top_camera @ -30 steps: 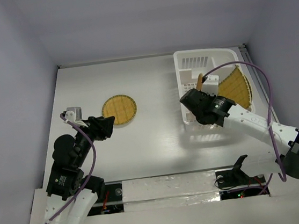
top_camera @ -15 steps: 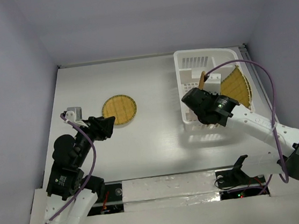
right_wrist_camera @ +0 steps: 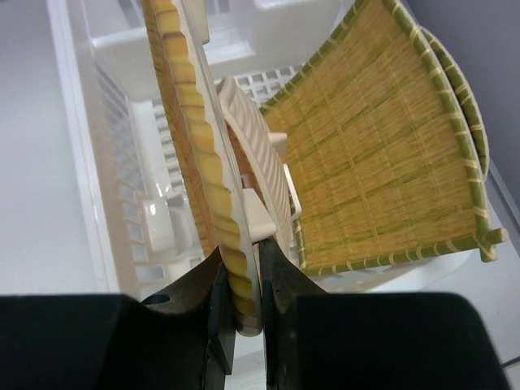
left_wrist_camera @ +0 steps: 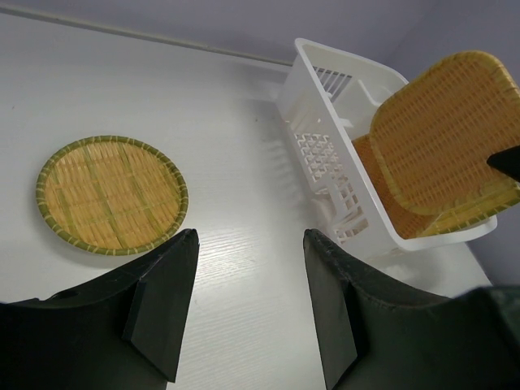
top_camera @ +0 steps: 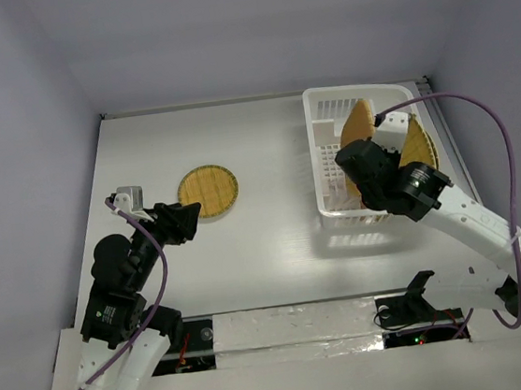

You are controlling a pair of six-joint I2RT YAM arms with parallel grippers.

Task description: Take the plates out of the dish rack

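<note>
Wide free lane on bare table (top_camera: 267, 166) between round plate (top_camera: 208, 191) and dish rack (top_camera: 316, 151). Left gripper (top_camera: 186, 220) has jaws apart, near side of round plate, nothing between them. Space over rack crowded: rounded-square plate (right_wrist_camera: 191, 138) edge-on, pinched in right gripper (right_wrist_camera: 244, 305); large square plate (right_wrist_camera: 382, 154) leans just beside it, narrow gap only. Slatted rack walls block side entry. Purple cable (top_camera: 504, 158) arcs over rack's right side.

The fingers (right_wrist_camera: 218, 313) pinch the upper rim of a woven plate (right_wrist_camera: 195, 146), which is seen edge-on and stands upright, with the white dish rack (right_wrist_camera: 101, 130) beyond it. To its right a larger square plate (right_wrist_camera: 382, 154) leans inside the rack, with what may be another plate's rim (right_wrist_camera: 465, 97) just behind it.
</note>
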